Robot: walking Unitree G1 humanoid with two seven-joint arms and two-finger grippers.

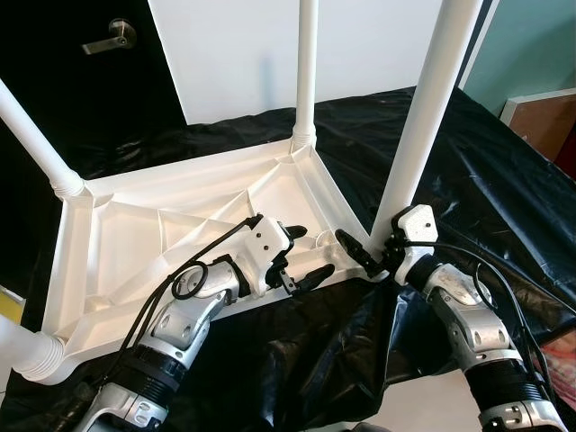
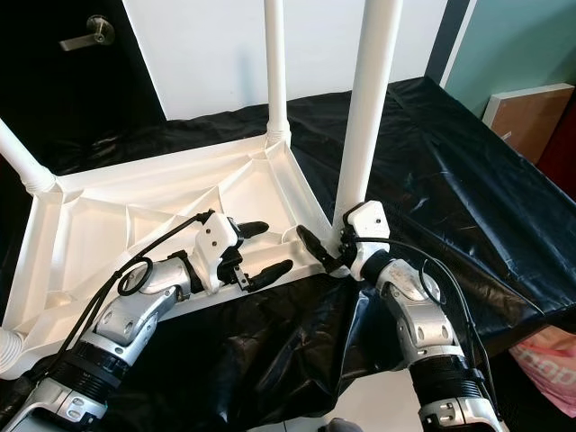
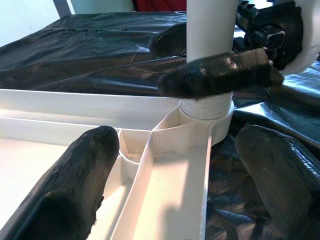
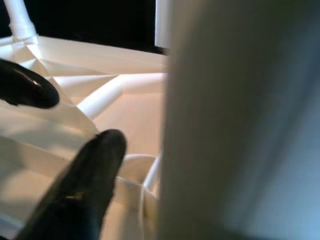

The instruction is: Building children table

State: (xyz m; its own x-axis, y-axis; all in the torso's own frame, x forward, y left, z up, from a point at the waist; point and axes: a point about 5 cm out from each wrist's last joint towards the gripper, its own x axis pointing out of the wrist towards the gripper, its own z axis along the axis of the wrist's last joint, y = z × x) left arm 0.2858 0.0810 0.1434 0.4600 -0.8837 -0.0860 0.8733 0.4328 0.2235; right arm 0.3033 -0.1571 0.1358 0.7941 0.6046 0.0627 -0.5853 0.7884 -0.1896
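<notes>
A white plastic children's table point(image 1: 135, 234) lies upside down on a black sheet point(image 1: 486, 180), with white legs standing up from its corners. My right gripper point(image 1: 371, 250) is at the base of the near right leg point(image 1: 427, 117). Its black fingers point(image 3: 215, 75) are open around the leg just above the socket point(image 3: 207, 107). My left gripper point(image 1: 310, 254) is open and straddles the table's near rim close to that corner. One finger point(image 3: 75, 180) lies inside the frame and the other point(image 3: 280, 170) outside, over the sheet.
A far leg point(image 1: 306, 72) and a left leg point(image 1: 31, 135) also stand up, and another leg's base point(image 1: 31, 355) sits at the near left corner. Behind are a black door with a lever handle point(image 1: 112, 36) and a white wall. A brown board point(image 1: 549, 121) leans at the right.
</notes>
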